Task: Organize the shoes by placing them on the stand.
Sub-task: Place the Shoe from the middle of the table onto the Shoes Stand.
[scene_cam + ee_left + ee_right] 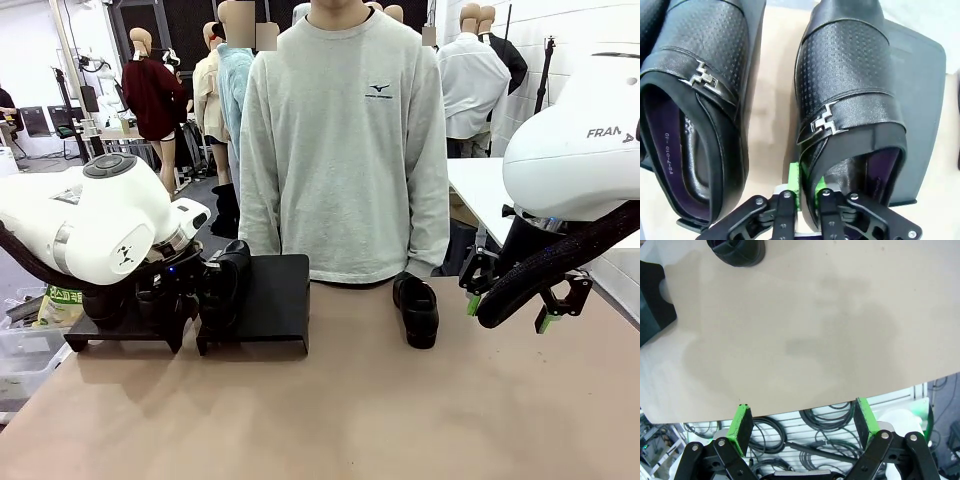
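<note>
Left gripper (807,192) sits at the heel of a shoe (847,100) on the stand (920,100), its jaws straddling the heel wall. A second shoe (695,115) lies just left of them. Table (815,330) lies beyond the right gripper (802,425), another shoe (737,251) far ahead.

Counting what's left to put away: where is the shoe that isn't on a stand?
In the front view the loose shoe lies on the table right of centre, at the far edge before the person, between the stand and the right gripper.
</note>
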Robot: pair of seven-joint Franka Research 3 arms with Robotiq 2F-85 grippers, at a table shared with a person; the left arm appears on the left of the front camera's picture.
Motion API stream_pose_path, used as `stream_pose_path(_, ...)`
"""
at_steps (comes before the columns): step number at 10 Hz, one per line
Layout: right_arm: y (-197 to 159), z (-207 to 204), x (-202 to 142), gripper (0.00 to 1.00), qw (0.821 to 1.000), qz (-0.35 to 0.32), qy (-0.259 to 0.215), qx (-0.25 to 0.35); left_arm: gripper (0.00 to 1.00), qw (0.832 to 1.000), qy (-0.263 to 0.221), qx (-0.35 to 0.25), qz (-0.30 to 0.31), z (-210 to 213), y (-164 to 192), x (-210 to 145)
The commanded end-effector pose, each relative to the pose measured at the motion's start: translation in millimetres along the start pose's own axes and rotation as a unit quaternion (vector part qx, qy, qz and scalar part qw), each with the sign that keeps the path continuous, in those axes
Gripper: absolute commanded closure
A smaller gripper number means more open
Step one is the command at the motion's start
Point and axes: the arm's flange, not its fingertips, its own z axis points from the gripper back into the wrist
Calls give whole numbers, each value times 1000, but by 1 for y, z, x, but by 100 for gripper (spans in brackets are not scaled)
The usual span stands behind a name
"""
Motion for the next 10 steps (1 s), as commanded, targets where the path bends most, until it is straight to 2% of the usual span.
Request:
stream_pose_path(1,-1,0,0,0,1000,6,2,0,33,1000,-8,9,9,2,-6,3)
stream_pose_path(2,-1,0,0,0,1000,6,2,0,13,1000,-9,9,5,2,-6,2)
stream_pose_path(3,-1,0,0,0,1000,6,2,0,0,1000,-12,8,6,4,-6,3)
stream_pose_path(8,-1,0,0,0,1000,6,2,0,0,1000,-23,4,-3,13,-4,3)
stream_pose_path(10,-1,0,0,0,1000,6,2,0,0,1000,-15,-2,13,15,-5,0)
